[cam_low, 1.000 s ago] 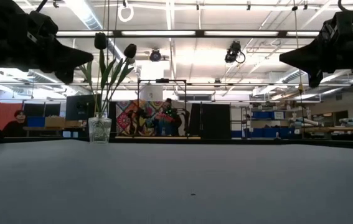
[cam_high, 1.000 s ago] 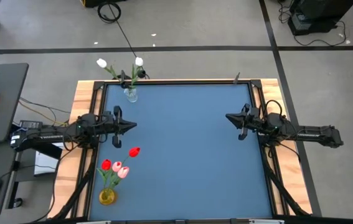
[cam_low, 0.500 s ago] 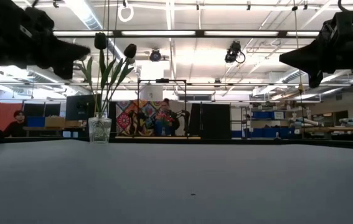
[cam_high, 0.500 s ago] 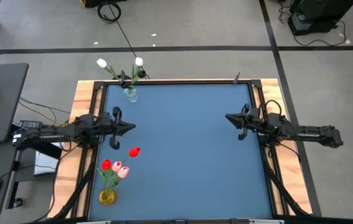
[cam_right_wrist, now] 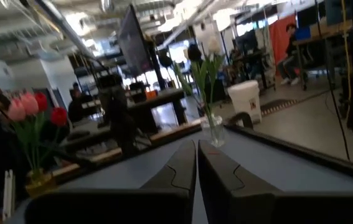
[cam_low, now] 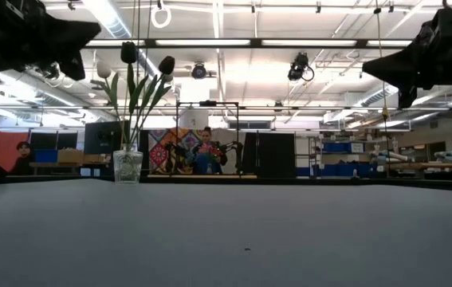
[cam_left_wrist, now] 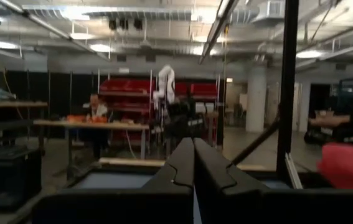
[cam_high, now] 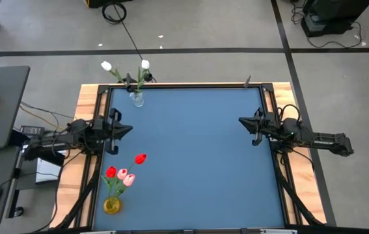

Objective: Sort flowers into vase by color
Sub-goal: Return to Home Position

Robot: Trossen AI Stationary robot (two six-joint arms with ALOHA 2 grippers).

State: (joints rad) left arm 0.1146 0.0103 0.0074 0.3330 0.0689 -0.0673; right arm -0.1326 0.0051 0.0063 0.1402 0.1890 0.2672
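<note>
A blue table (cam_high: 191, 149) is seen from above, with an arm at each side. The left arm (cam_high: 60, 138) is stretched in over the left edge and the right arm (cam_high: 314, 138) over the right edge. Both are held above the surface, well apart from each other and from the vases.

The left gripper (cam_high: 127, 128) is pointed toward the table's middle. In its wrist view its fingers (cam_left_wrist: 179, 165) are pressed together, with nothing caught between them. The right gripper (cam_high: 244, 121) is pointed back toward it from the opposite side, and its fingers (cam_right_wrist: 182, 168) are likewise pressed together on nothing. In the low view both grippers are shown high over the tabletop.

A clear vase (cam_high: 136, 99) is stood at the far left corner of the table. White tulips (cam_high: 106, 65) on long green stems are held in it, and dark tulips (cam_low: 128, 52) are shown with them in the low view.

A yellow vase (cam_high: 112, 206) is stood by the left edge, near the near corner. Red tulips (cam_high: 140, 158) and pink tulips (cam_high: 125, 177) are gathered in it, their stems leaned toward the table's middle.

A person (cam_low: 206, 153) is seen in the room beyond the table.
</note>
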